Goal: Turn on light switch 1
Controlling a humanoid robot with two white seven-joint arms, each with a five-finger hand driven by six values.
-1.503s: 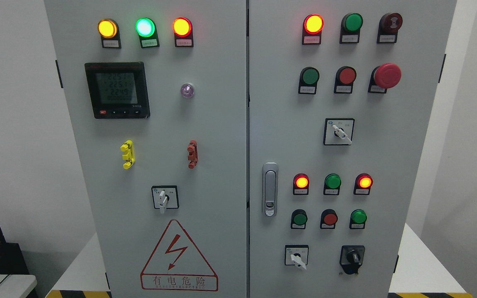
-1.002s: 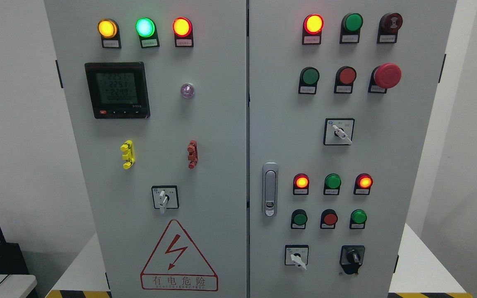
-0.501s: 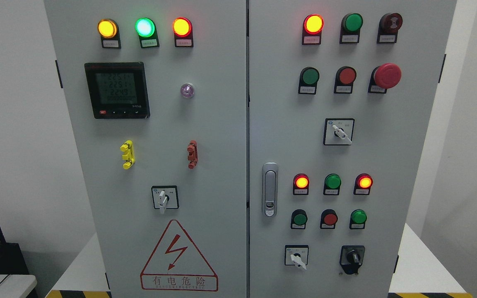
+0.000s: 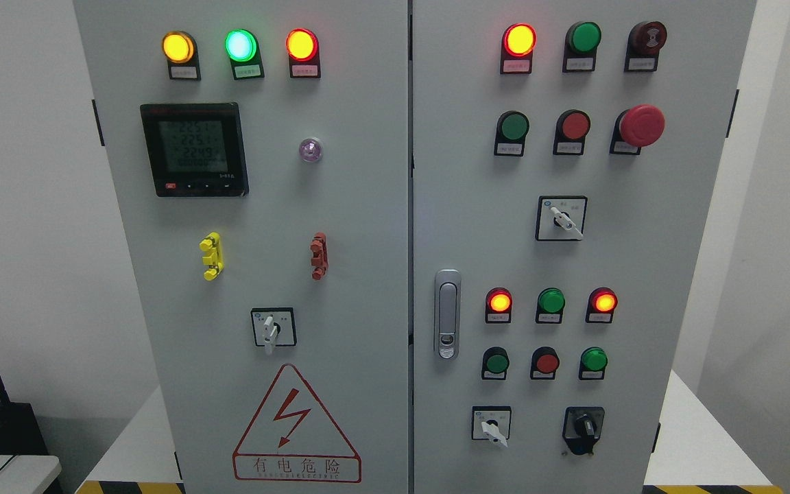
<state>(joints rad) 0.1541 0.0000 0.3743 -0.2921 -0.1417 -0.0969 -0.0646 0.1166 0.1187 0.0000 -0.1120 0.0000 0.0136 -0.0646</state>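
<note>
Neither hand shows, so its state cannot be told. The cabinet [image 4: 340,206] bears a warning sign [image 4: 296,429] reading "有电危险".

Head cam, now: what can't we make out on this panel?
- Button labels, e.g. under the top-left lamps: print too small in the head view, so switch 1 can't be identified.
- Meter digits: partly blurred.
- Both hands: outside the frame.
- Cabinet top and base: cut by edges.

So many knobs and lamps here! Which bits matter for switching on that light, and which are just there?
Likely for the job (labels unreadable, so unsure):
rotary switches
indicator lamps

Just there:
digital meter
emergency stop button
door handle
warning sign

No robot hand in view.
</note>
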